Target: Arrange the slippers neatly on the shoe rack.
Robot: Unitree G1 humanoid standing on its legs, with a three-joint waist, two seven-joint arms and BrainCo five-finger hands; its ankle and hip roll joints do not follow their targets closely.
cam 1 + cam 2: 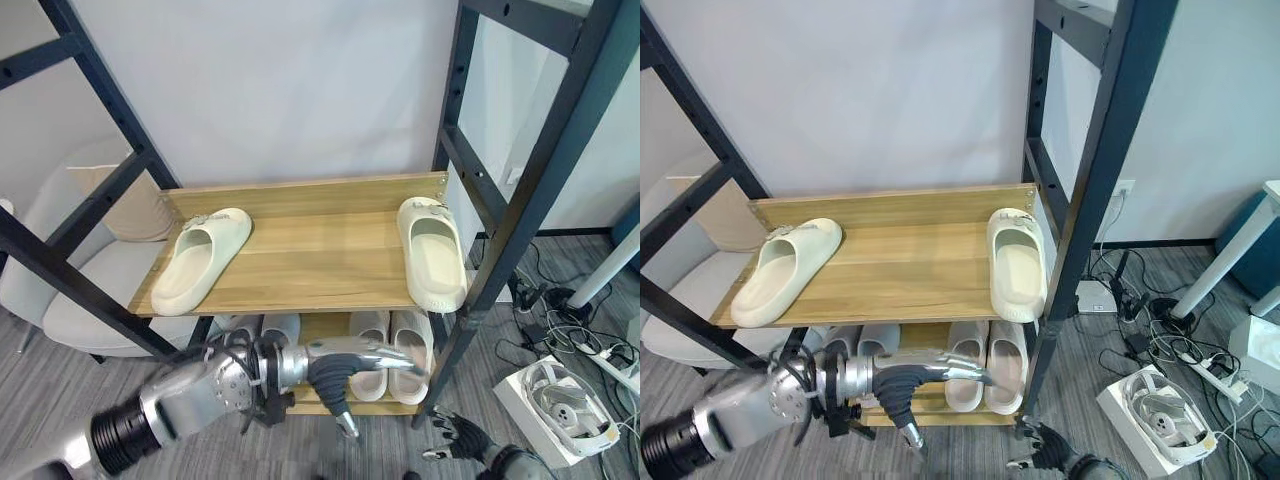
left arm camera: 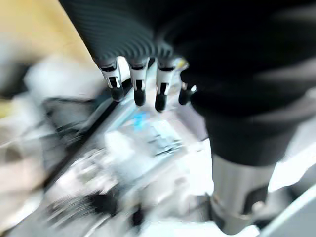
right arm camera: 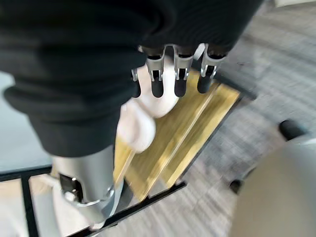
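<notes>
A: Start with the big items. What do you have in frame?

B: You have the shoe rack filling the centre of the head views, its wooden top shelf framed by dark metal uprights. A grey armchair sits at the left edge, behind the rack's left post.

A: Slippers?

B: Two cream slippers on the top shelf, well apart. The left slipper lies angled at the left end, heel toward the front left corner. The right slipper lies along the right edge, heel at the front lip. More pale slippers stand on the lower shelf, lower centre of the frame.

A: Your hands?

B: Your left hand reaches across the lower centre in front of the lower shelf, fingers straight, nothing held; its wrist view shows the same straight fingers. Your right hand hangs at the bottom right near the floor; its wrist view shows straight fingers over the lower shelf, holding nothing.

A: Anything small?

B: A white box with a headset lies on the floor, lower right.
</notes>
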